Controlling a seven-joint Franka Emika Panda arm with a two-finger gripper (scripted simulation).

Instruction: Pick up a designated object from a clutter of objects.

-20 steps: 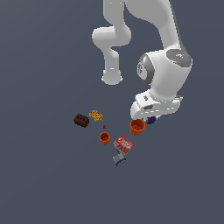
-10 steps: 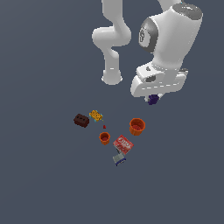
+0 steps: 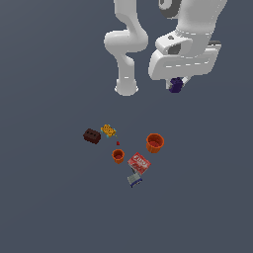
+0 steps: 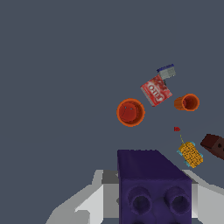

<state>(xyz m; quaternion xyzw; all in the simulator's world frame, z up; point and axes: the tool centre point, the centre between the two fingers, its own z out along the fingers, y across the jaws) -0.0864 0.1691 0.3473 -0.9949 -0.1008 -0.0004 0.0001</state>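
Jaws closed tight on the dark purple block (image 4: 154,186), one finger pressed to each side, studs plain to see in the wrist view. Held high off the floor under the gripper (image 3: 176,85), well above and apart from everything else, at the exterior view's upper right.

Down below, scattered on the grey floor (image 3: 49,197): larger orange cup (image 3: 154,143) nearest beneath, at the exterior view's right of the group. Smaller orange cup (image 3: 117,155) towards the left of it, standing upright in the wrist view, mouth showing. Red box (image 3: 139,163) just beside the small cup, grey-blue box (image 3: 134,180) touching or almost touching the red box's far end. Tiny red speck (image 3: 117,143) between small cup and yellow-orange piece (image 3: 108,131). Dark brown block (image 3: 91,136) just beside the yellow-orange piece, furthest to the exterior view's left.
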